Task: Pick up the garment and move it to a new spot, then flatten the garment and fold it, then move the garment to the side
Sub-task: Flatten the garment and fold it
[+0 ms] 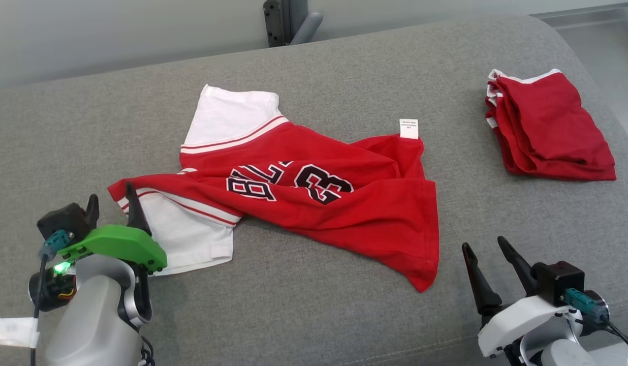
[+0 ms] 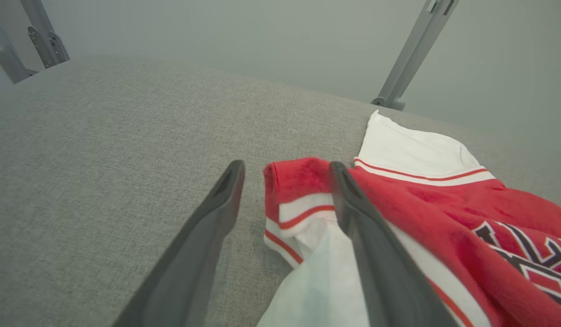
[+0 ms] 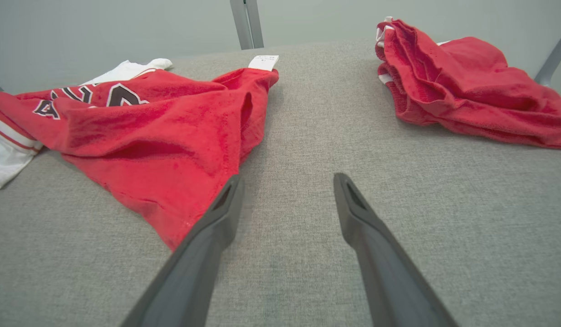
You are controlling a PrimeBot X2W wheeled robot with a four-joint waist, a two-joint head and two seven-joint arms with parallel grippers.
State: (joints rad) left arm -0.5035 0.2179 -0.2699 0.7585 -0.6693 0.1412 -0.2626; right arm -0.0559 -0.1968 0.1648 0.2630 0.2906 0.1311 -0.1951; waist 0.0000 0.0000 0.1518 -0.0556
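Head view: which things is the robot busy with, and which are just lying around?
For the job:
- red-and-white jersey, lying crumpled
- left end effector, open at the jersey's left corner
- right end effector, open near its hem

Just lying about:
- folded red clothes, off to the right
- grey metal bracket, at the back

Soft, even light is falling across the grey cushion [image 1: 314, 315] in front of me, leaving only faint shadows under the garment [image 1: 344, 213]. My wrist views are bowing straight lines toward their edges, and my left fingers [image 2: 376, 254] are blurring close to the lens.
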